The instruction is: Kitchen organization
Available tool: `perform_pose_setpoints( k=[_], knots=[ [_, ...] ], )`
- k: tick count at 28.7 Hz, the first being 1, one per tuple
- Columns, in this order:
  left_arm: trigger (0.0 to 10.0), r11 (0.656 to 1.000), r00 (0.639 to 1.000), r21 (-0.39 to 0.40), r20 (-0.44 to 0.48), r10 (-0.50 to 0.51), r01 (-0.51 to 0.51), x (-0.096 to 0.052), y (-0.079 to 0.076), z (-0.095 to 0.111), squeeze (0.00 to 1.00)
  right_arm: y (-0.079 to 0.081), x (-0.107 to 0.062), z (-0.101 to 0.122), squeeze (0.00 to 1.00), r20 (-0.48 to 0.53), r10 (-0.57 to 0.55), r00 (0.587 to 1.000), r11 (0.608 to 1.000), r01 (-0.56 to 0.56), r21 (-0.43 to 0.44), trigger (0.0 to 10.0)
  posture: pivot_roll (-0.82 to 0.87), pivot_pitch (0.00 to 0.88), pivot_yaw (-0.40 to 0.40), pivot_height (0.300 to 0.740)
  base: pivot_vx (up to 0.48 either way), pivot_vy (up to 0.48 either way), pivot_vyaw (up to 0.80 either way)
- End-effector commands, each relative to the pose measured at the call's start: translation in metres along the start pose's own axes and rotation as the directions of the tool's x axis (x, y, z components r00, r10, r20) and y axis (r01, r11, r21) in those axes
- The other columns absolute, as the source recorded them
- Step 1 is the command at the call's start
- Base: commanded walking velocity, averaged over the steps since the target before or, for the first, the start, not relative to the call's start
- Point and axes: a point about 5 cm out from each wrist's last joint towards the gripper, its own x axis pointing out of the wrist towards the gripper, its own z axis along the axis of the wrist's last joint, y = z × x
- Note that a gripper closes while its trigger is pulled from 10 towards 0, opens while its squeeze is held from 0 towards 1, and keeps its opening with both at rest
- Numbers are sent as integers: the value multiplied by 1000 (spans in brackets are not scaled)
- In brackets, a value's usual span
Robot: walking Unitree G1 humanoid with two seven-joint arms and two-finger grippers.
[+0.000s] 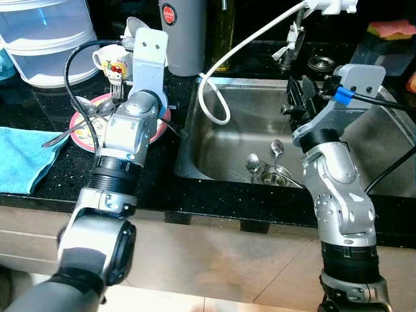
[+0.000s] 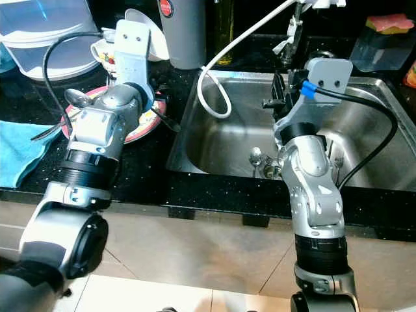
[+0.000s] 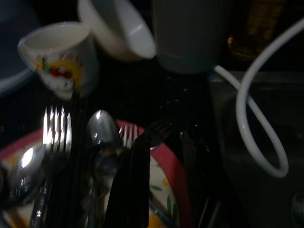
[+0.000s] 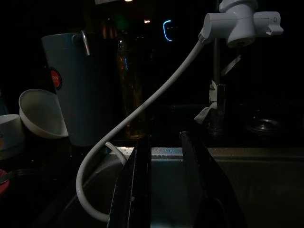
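Observation:
A red-rimmed plate (image 1: 75, 127) on the black counter holds several spoons (image 1: 91, 107) and forks (image 3: 57, 128). My left gripper (image 3: 164, 142) hovers low over the plate's sink-side edge. It is open, with one finger above the cutlery and the other past the rim. Two spoons (image 1: 253, 162) lie by the drain in the steel sink (image 1: 247, 110). My right gripper (image 1: 299, 97) hangs open and empty above the sink, pointing toward the back wall.
A cartoon mug (image 1: 114, 62), a tipped white bowl (image 3: 118, 28) and a grey canister (image 1: 185, 32) stand behind the plate. A white hose (image 1: 214, 97) loops from the faucet (image 4: 240, 23) into the sink. A blue cloth (image 1: 23, 156) lies at left.

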Motion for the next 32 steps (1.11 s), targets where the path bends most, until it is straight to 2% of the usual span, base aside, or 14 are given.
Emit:
perform_pose_setpoints(
  k=[1,2,3,4,5,6,10,11,12,15,17,19,25,32],
  knots=[
    [10000,999,999,-25,-32,26,-27,-2,2,-5,0,-2,-1,2,0,18,-10,1000,1000,10,6,10000,36,85,73,740,0,0,0],
    [10000,997,999,-72,-41,30,-33,-4,-1,-4,20,-2,-2,1,0,14,-12,1000,1000,11,6,10000,40,88,73,740,0,0,0],
    [10000,994,998,-100,-55,36,-41,-5,-2,-5,475,-3,-2,1,0,12,-13,1000,1000,13,7,10000,40,88,73,740,0,0,0],
    [10000,992,997,-117,-65,40,-48,-6,-3,-5,475,-3,-2,0,0,11,-14,1000,1000,14,7,10000,40,88,73,740,0,0,0],
    [10000,989,995,-133,-88,47,-59,-5,-3,-6,1000,-3,-1,0,0,10,-14,1000,1000,14,8,10000,40,90,73,740,0,0,0],
    [10000,988,993,-143,-104,51,-65,-5,-2,-8,1000,-2,-1,0,0,10,-14,1000,1000,13,8,10000,40,90,73,740,0,0,0],
    [10000,956,979,-270,-194,63,-115,-1,3,-14,1000,-2,0,-1,0,6,-13,1000,1000,12,9,10000,40,94,71,740,0,0,0],
    [10000,942,975,-310,-211,65,-130,-1,5,-15,0,-3,0,-2,0,4,-13,1000,1000,13,10,10000,40,94,71,740,0,0,0],
    [10000,942,975,-310,-211,65,-130,-1,5,-15,0,-3,0,-2,0,4,-13,1000,1000,13,10,10000,40,94,71,740,0,0,0],
    [10000,911,963,-371,-256,88,-182,1,9,-18,0,-3,0,-2,0,1,-14,1000,1000,14,11,10000,39,97,68,740,0,0,0],
    [10000,884,956,-441,-292,22,-155,6,5,-23,0,-4,1,-2,0,-1,-15,1000,1000,15,14,10000,38,98,65,740,0,0,0],
    [10000,871,952,-469,-306,-5,-146,7,4,-25,0,-4,1,-2,0,-1,-15,1000,1000,15,15,10000,38,98,65,740,0,0,0],
    [10000,841,942,-527,-330,-66,-125,7,-7,-27,0,-4,1,-2,0,2,-16,1000,1000,16,15,10000,32,99,66,740,0,0,0],
    [10000,811,933,-562,-354,-59,-162,11,-3,-34,0,-5,0,-2,0,0,-16,1000,1000,16,14,10000,31,102,63,740,0,0,0]
  ],
)
